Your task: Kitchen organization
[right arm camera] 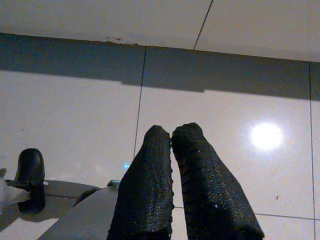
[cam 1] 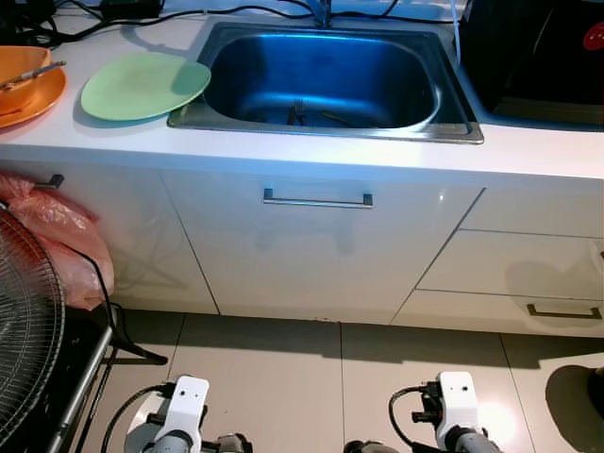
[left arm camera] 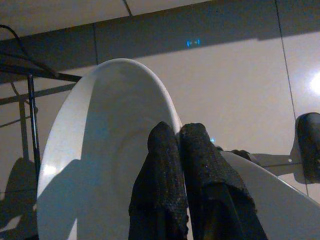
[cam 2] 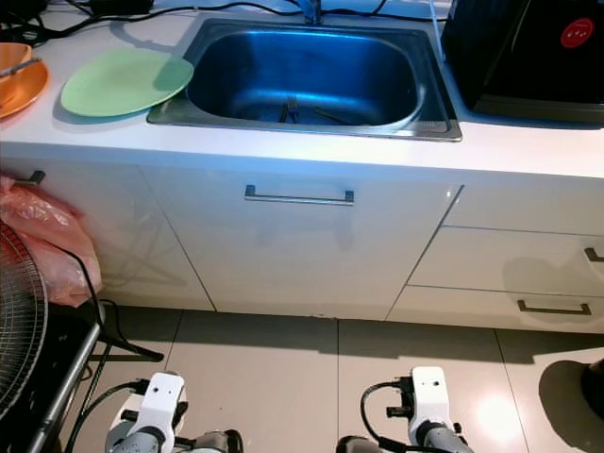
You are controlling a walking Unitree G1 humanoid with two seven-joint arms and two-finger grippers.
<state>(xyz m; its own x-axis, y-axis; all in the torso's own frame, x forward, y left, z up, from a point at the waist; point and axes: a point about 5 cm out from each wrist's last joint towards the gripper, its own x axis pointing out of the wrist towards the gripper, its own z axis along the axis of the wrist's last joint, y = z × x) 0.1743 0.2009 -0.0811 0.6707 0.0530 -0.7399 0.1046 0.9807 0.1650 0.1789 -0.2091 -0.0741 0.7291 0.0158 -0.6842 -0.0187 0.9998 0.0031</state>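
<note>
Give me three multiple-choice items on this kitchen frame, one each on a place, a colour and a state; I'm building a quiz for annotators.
1. Where does the fork lie?
A. in the sink
B. on the floor
C. on the green plate

2. What colour is the plate overlapping the sink's rim?
A. red
B. green
C. black

3. What is the left pincer doing?
A. hanging open
B. gripping the drawer handle
C. shut on a white bowl

Key: 1 A, it rests on the basin's bottom; 2 B, pale green on the counter; 3 C, the left wrist view shows its fingers closed over the rim.

Open floor (cam 1: pixel 283 377) fronts the cabinet; a fan (cam 1: pixel 28 340) and pink bag (cam 1: pixel 57 241) obstruct the left side.
</note>
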